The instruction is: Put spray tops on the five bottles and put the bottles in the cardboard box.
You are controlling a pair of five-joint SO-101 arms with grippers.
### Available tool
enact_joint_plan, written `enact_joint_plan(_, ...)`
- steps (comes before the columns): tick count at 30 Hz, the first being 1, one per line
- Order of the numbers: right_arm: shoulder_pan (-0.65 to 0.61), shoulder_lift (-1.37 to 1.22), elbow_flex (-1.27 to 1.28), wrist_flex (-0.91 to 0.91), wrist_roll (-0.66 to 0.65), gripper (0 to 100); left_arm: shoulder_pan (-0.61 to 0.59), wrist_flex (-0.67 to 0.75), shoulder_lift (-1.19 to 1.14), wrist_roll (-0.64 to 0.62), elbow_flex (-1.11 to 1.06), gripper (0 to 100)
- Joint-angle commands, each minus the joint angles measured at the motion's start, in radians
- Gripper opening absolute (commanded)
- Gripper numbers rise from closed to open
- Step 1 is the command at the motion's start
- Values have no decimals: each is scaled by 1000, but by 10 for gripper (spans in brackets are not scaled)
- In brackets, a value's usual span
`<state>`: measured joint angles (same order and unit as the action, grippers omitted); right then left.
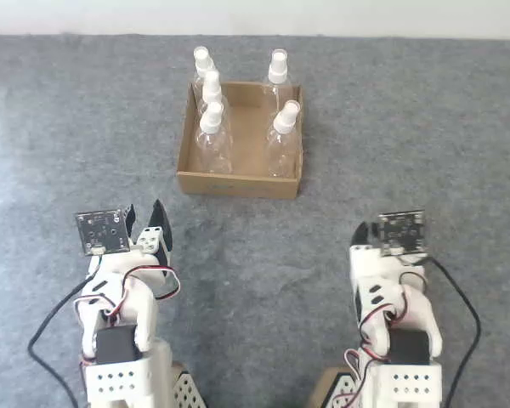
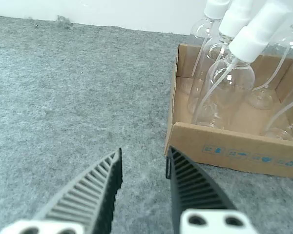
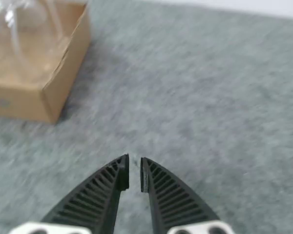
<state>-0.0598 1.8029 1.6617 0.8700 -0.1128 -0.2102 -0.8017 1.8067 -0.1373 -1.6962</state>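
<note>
**Upper centre of the frame: all five capped and boxed**

Toward the upper centre of the high view, a shallow brown cardboard box sits on the grey felt-covered desk. Five clear plastic bottles stand upright inside it, each wearing a white spray top. At lower left, the left hand sits near the box's front left corner, fingers parted a moderate way and gripping nothing. At lower right, the right hand is all but closed, with only a thin slit between its tips, and it too is empty.
</note>
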Motion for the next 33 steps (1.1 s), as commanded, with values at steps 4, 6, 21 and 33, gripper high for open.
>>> enact_joint_plan(4, -22, 8, 21, 42, -15, 7, 5, -8, 14, 6, 12, 139)
enact_joint_plan(6, -22, 8, 21, 56, -15, 7, 5, -9, 14, 6, 12, 138)
enact_joint_plan(21, -22, 10, 21, 325, -15, 7, 5, -94, 12, 6, 12, 139)
enact_joint_plan(33, -22, 12, 21, 440, -15, 7, 2, -377, 12, 8, 12, 138)
